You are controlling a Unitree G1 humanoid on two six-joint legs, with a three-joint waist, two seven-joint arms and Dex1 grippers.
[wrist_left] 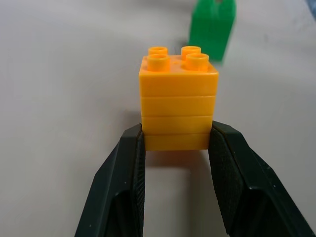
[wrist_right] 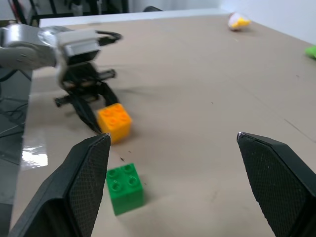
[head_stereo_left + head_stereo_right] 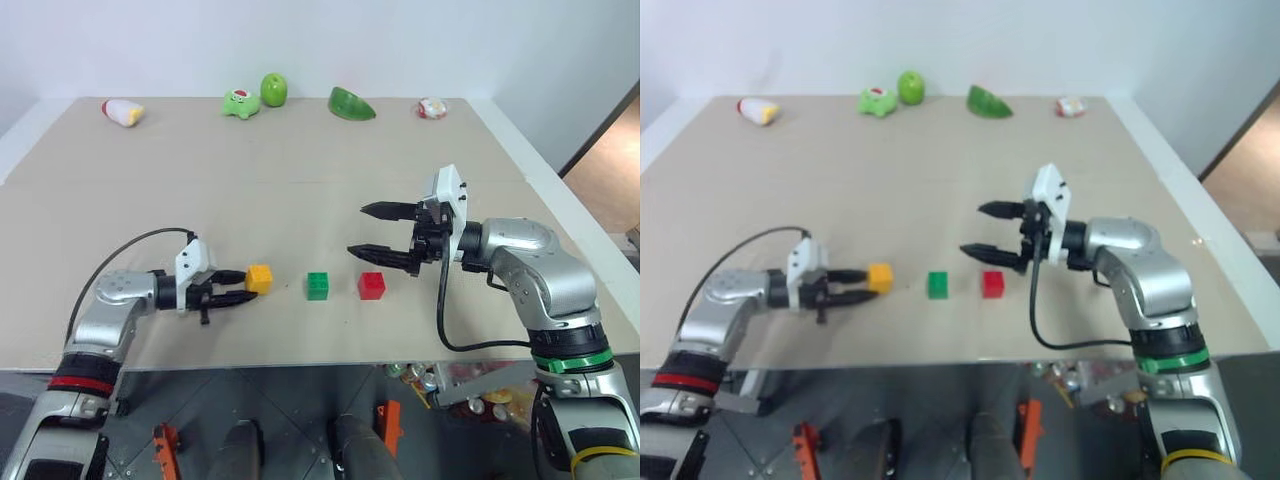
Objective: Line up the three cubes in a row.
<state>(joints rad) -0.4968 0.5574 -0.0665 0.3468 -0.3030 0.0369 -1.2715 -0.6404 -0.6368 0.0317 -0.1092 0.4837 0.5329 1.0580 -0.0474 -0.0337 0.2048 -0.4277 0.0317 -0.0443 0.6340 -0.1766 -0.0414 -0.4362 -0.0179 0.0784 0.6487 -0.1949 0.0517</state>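
A beige surface (image 3: 300, 180) is stretching toward a pale wall, toys lying along its far edge. Near the front edge, the left tool (image 3: 238, 285) is gripping the small orange-yellow studded plastic cube (image 3: 259, 277) at its base, the cube sitting on the surface. To its right the green studded cube (image 3: 317, 286) and red studded cube (image 3: 371, 285) are already lining up. The right tool (image 3: 385, 230) is hovering wide open just beyond the red one. Placement seems nearly finished; next, releasing the orange-yellow cube without nudging it.
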